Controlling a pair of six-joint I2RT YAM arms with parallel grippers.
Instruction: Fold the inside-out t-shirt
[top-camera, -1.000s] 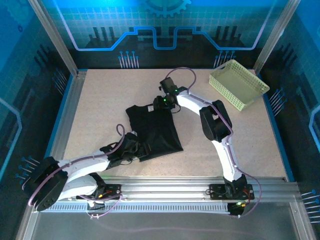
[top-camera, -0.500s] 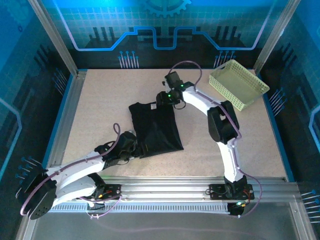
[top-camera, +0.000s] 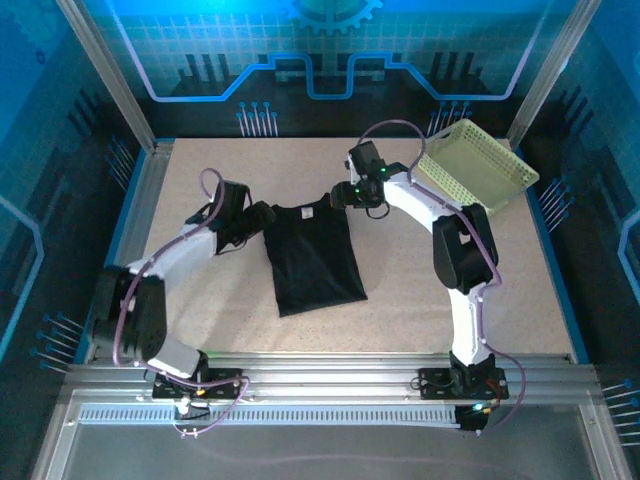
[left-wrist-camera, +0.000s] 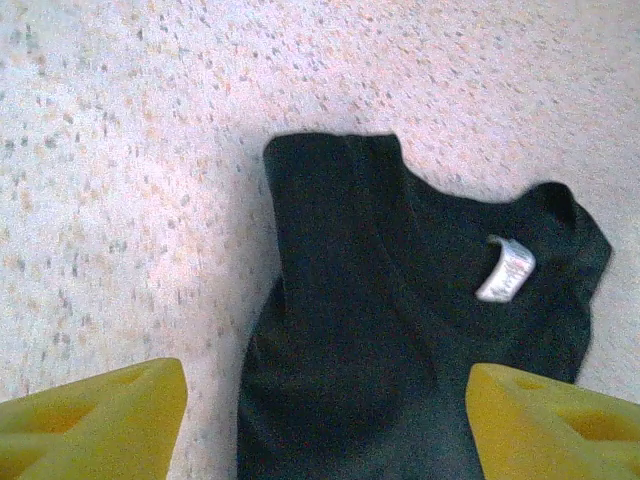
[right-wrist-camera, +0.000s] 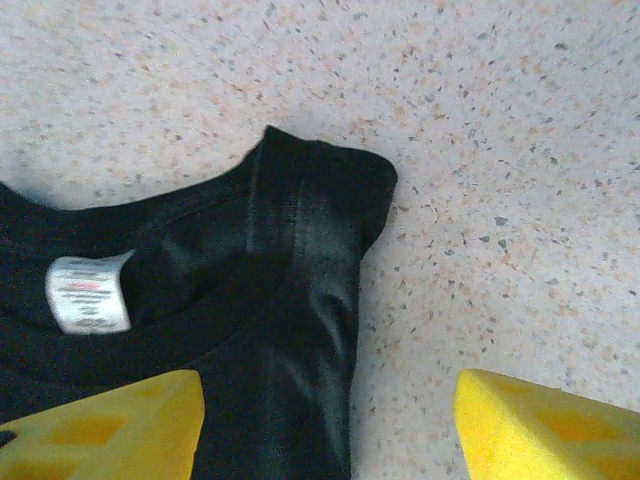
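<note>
probably limp and light: best to pinch the inside-out t-shirt (top-camera: 315, 262) by its shoulder corners with the gaping, empty left gripper (left-wrist-camera: 322, 420) and right gripper (right-wrist-camera: 327, 420).

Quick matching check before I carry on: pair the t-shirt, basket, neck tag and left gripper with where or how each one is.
1 t-shirt
2 basket
3 neck tag
4 left gripper

A at the table's far right corner
B small and white
C open, beside the shirt's far left corner
D black, lying mid-table

Pairs: 1-D, 2-A, 3-B, 4-C
</note>
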